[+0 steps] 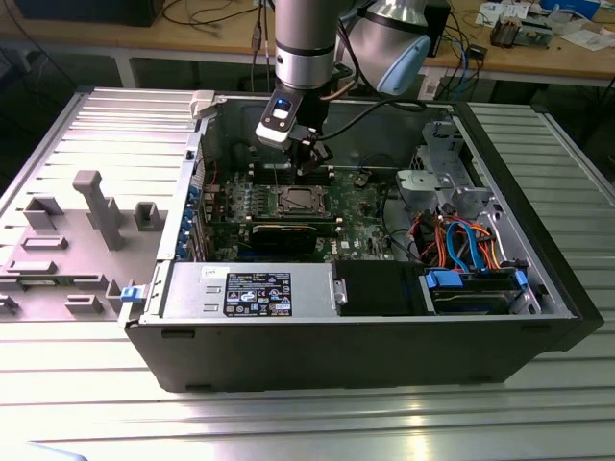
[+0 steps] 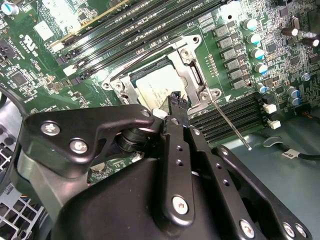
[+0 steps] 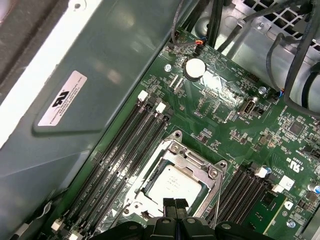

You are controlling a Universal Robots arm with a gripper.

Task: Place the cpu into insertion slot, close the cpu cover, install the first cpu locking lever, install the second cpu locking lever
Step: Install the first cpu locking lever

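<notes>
Cpu (image 3: 172, 186) lies pale, square, inside cpu cover (image 3: 192, 159).

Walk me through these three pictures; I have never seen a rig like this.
The exterior view shows a robot arm reaching into an open computer case lying on a metal table. Both wrist views come from cameras riding on the arm, looking past its end effector at the green motherboard. The silvery square is the cpu, seated in the insertion slot, with the cpu cover apparently down around it. One thin locking lever sticks out loose. The end effector is close over the cpu, fingers together, holding nothing.
</notes>
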